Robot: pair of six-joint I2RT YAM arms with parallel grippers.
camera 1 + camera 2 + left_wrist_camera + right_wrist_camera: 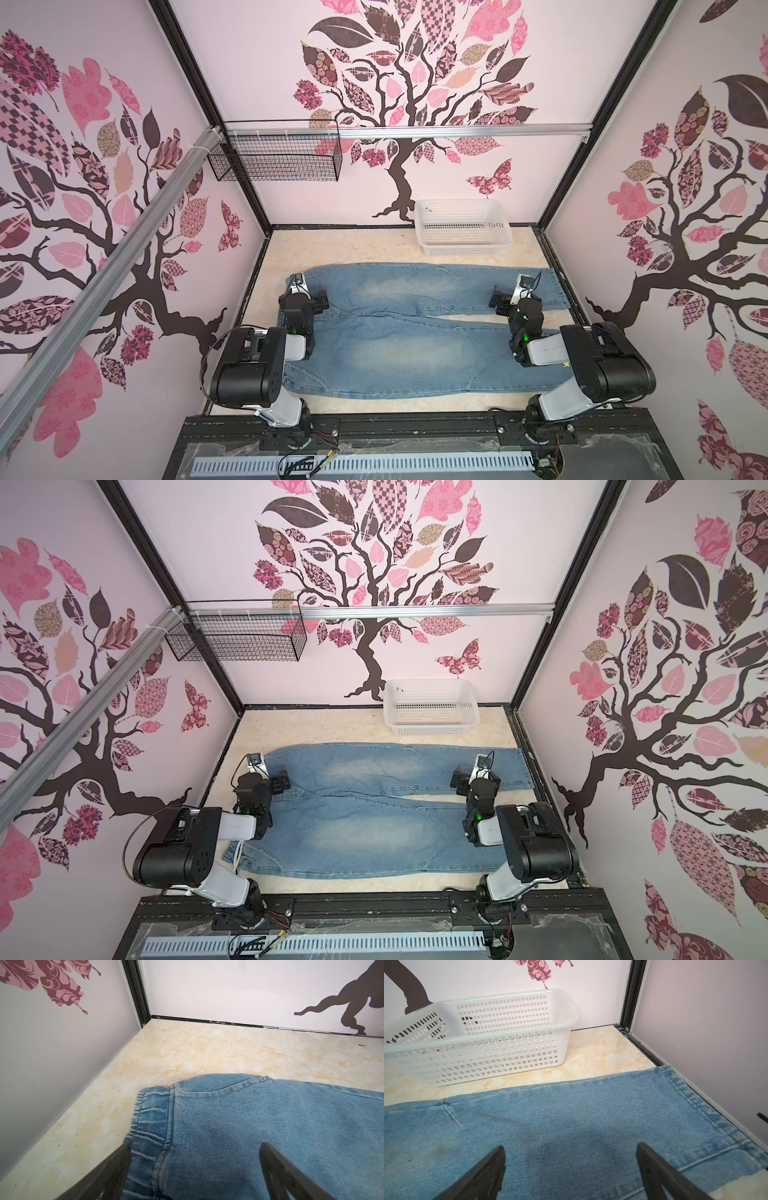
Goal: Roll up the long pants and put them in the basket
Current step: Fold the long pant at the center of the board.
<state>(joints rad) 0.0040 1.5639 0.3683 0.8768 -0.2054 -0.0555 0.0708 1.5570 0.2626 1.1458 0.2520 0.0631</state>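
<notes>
Pink walls printed with trees box in a cream marbled counter (332, 249). The long pants (395, 353) lie flat across nearly all of it, with the waistband (145, 1118) toward our left side and the far leg's hem (695, 1101) right at the wall on our right. The two legs part a little toward the hems. A white basket (463, 248) stands just behind the far leg.

Our left gripper (195, 1144) hangs over the far corner of the waistband, jaws spread wide and holding nothing. Our right gripper (570, 1145) hangs over the far leg near its hem, equally wide and empty. Neither one touches the cloth.

We judge the denim to be limp but fairly heavy, so it will sag and drag rather than lift as a sheet. Its coarse weave should grip itself and help a roll hold. The stitched hem and the gathered waistband are the thickest edges, and we think they offer the surest bite. A pinch on the flat middle of a leg would likely catch only the top layer.
</notes>
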